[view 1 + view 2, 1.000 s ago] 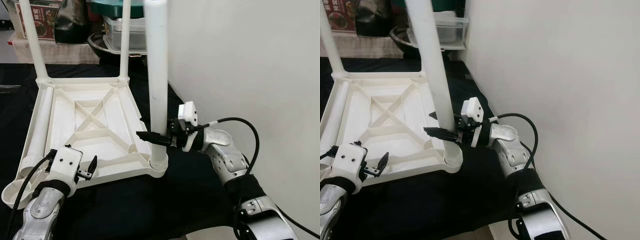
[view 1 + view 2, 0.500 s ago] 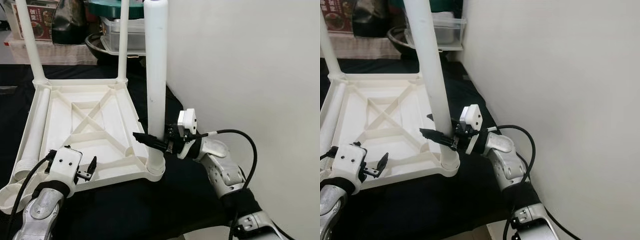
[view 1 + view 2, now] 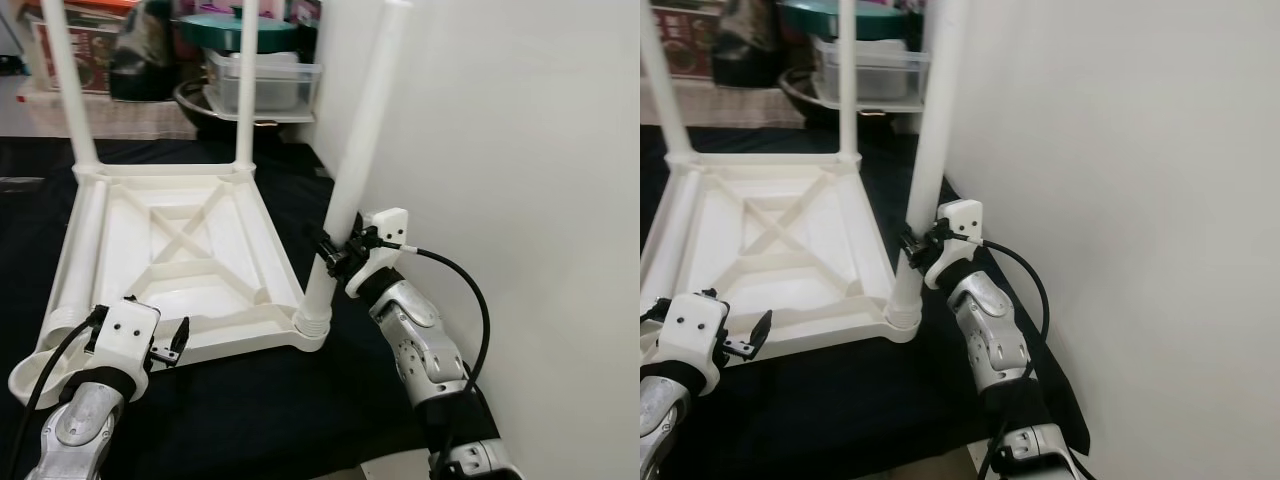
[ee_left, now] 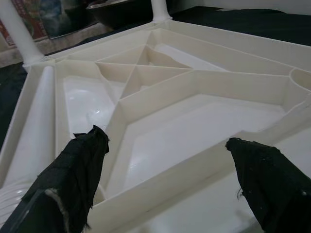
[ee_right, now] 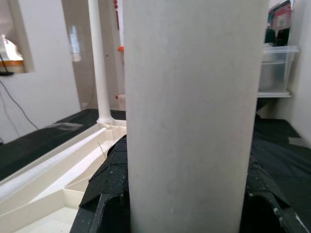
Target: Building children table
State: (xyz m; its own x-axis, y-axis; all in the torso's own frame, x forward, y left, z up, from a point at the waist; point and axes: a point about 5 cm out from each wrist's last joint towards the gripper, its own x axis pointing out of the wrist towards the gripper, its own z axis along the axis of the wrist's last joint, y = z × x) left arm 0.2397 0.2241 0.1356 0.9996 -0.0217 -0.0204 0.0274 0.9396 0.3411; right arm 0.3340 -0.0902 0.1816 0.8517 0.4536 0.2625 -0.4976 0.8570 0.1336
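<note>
The right claw point(image 3: 335, 252) is clamping the tilted leg point(image 3: 352, 190) low above its corner socket on the upturned tabletop point(image 3: 190, 265), needing it straightened upright and pressed down, while the left claw point(image 4: 165, 170) is gaping empty over the near rim.

A clear storage box point(image 3: 262, 82) sits beside a dark bowl point(image 3: 205, 100) behind the black cloth point(image 3: 250, 400).

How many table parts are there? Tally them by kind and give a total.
Upturned white plastic tabletop: 1
White plastic tube legs standing upright at its far corners: 2
White tube leg tilted at the near right corner, gripped by the right gripper: 1
White tube leg lying inside the tabletop: 1
Total: 5
</note>
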